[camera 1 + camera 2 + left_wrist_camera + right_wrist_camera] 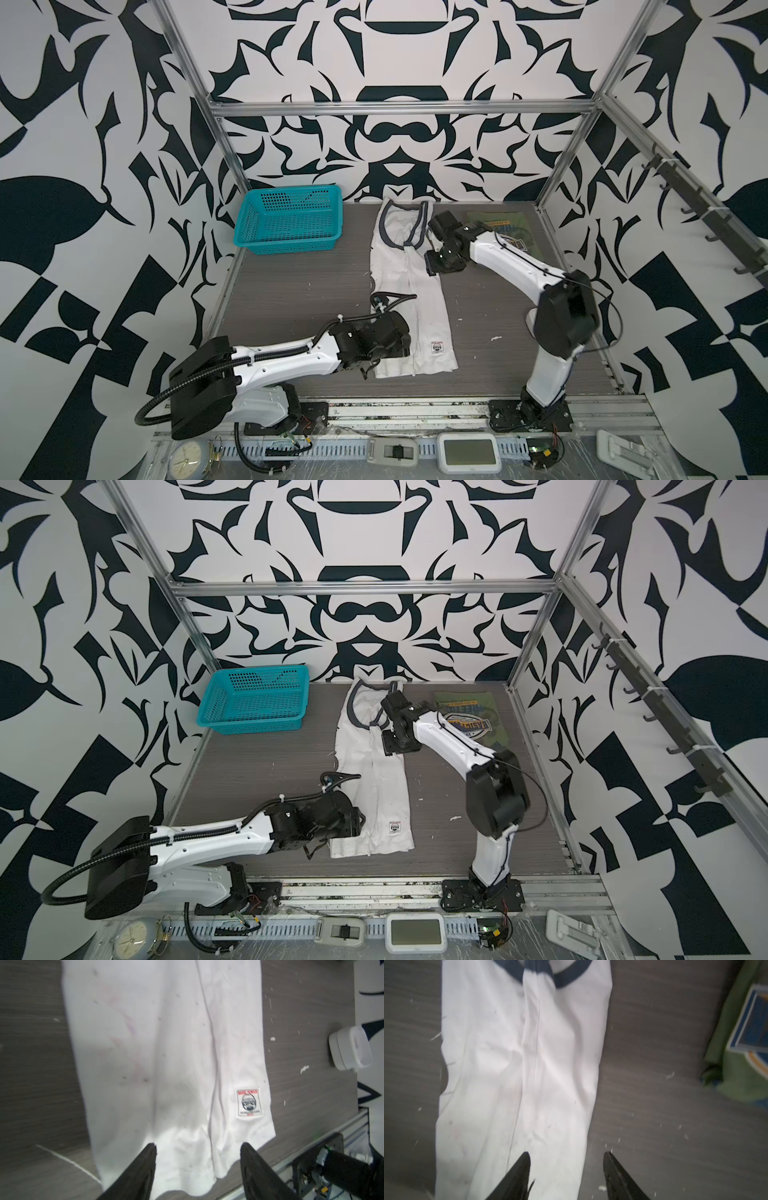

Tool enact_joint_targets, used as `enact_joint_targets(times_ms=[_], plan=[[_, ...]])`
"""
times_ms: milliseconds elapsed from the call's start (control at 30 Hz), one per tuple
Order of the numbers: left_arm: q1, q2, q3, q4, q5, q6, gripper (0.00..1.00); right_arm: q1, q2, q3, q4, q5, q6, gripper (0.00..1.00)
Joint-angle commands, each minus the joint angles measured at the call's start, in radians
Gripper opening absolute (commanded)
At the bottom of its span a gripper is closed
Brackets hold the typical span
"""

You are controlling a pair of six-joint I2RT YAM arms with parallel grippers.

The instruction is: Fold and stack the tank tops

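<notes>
1. Where both top views take in the whole scene, the white tank top [424, 282] [382, 762] lies flat on the grey surface [299, 299] at frame centre. It is folded lengthwise into a narrow strip, with the navy-trimmed neckline toward the upper edge of the surface and the hem toward the lower edge.
2. A small woven label [248, 1103] sits near the hem, at the lower right of the left wrist view.
3. The olive green tank top [469, 717] lies right of centre on the upper part of the surface, badge print upward. It is apart from the white one and partly hidden by the right arm [449, 737].
4. The left arm [286, 359] reaches in from the lower left. The left jaws stand released, spread over the hem of the white tank top and clamping nothing.
5. The right jaws also stand released. In the right wrist view one fingertip [523, 1165] lies over the white cloth and the other over bare surface just beside the cloth's edge.
6. Neither pair touches the cloth.
7. A teal mesh basket [291, 220] stands at the upper left of the surface, well apart from both garments.
</notes>
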Motion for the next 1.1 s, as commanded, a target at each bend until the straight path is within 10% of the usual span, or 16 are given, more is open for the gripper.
enact_joint_targets(times_ms=[0, 700, 1067], plan=[[0.048, -0.023, -0.058, -0.042, 0.016, 0.014, 0.66, 0.092, -0.1, -0.194, 0.086, 0.005, 0.128, 0.54], [-0.079, 0.25, -0.023, 0.126, 0.116, -0.049, 0.62, 0.462, -0.292, -0.726, 0.151, 0.047, 0.606, 0.35], [-0.123, 0.064, -0.006, 0.052, -0.047, -0.066, 0.63, 0.47, -0.671, -0.744, 0.05, 0.147, 0.604, 0.38]])
